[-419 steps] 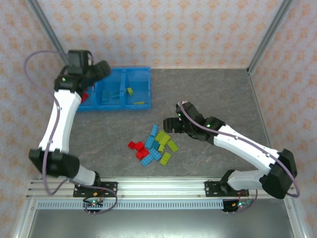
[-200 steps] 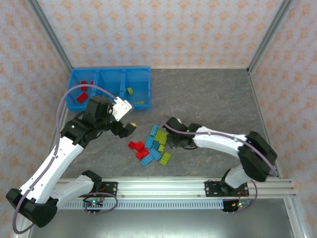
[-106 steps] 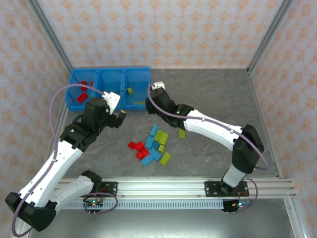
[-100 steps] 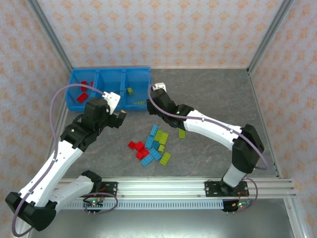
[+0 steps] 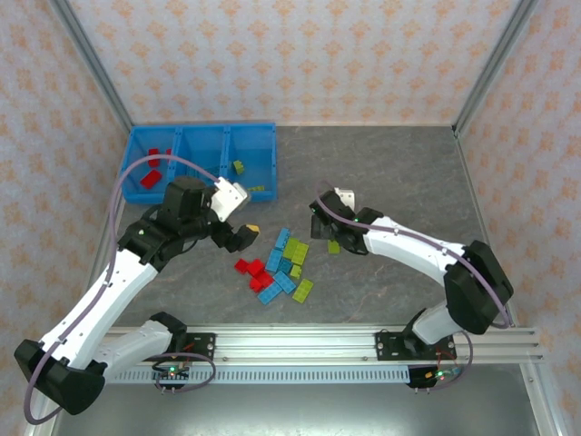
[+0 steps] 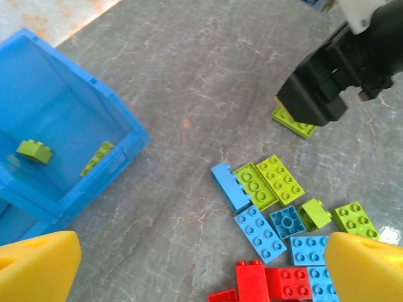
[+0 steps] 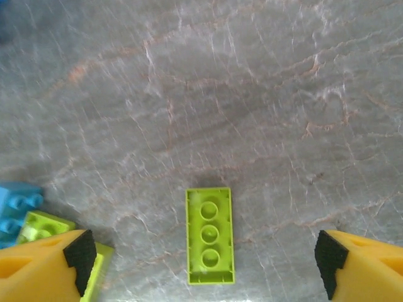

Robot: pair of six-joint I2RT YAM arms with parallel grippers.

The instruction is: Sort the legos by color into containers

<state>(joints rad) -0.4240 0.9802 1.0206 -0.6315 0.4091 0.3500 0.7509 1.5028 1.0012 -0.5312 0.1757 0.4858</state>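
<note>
right gripper (image 5: 327,232) had swung back from the near corner of the bins (image 5: 224,145), where it was half a second before. it now hung low over a lone green brick (image 5: 333,245) on the table (image 5: 390,173), just right of the pile (image 5: 280,268). the left gripper (image 5: 238,233) had slid a little nearer the pile too, on its left side.

from the right wrist, the green brick lay upside down, hollow side up with three round tubes showing. it sat between the two yellow fingers (image 7: 362,267) and touched neither. those fingers stood wide apart and held nothing.

the left fingers (image 6: 38,267) were also spread wide, with nothing between them, above bare table. from the left wrist, the pile lay ahead, and beyond it the black right gripper sat over the green brick, hiding part of it.

the pile was a loose mix of red, blue and green bricks near the middle of the table, most of them touching a neighbour. red ones were at its near left, and green ones mostly on its right side.

the bins sat at the far left of the table, well apart from the pile. the left one held red bricks (image 5: 150,177) and the right one two green bricks (image 5: 238,167). what lay in the middle one could not be made out.
</note>
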